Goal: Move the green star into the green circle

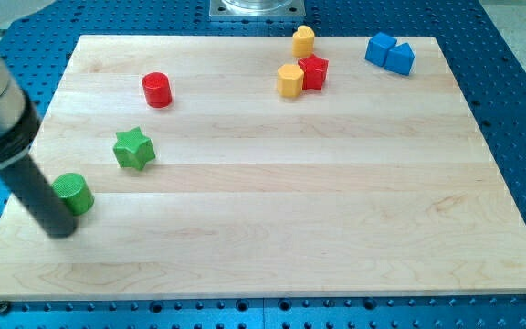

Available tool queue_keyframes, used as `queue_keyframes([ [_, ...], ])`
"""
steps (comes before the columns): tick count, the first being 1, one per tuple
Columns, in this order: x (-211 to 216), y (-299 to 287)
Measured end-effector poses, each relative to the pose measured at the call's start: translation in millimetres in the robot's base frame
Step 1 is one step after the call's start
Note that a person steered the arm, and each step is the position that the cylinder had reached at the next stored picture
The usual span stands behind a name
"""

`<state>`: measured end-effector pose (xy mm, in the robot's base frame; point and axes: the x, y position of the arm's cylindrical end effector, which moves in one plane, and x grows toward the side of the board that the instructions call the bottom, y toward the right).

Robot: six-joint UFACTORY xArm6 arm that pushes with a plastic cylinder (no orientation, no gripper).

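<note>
The green star (134, 149) lies on the wooden board at the view's left. The green circle (74, 193), a short cylinder, stands below and to the left of it, apart from it by a small gap. My tip (61, 228) rests on the board at the circle's lower left, touching or nearly touching it. The dark rod rises from there toward the view's upper left corner and partly covers the circle's left edge. The tip is well clear of the star.
A red cylinder (157, 90) stands above the star. A yellow hexagon block (290, 80), a red star (313, 71) and another yellow block (303, 40) cluster at the top middle. Two blue blocks (390, 53) sit at the top right. The board's left edge (7, 215) is near the tip.
</note>
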<state>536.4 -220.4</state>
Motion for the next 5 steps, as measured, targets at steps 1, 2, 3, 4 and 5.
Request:
queue_keyframes([
  [1, -68.8, 1.3],
  [2, -45.2, 9.3],
  [3, -30.5, 99.9],
  [4, -53.4, 122.2],
  [5, -69.8, 81.0],
])
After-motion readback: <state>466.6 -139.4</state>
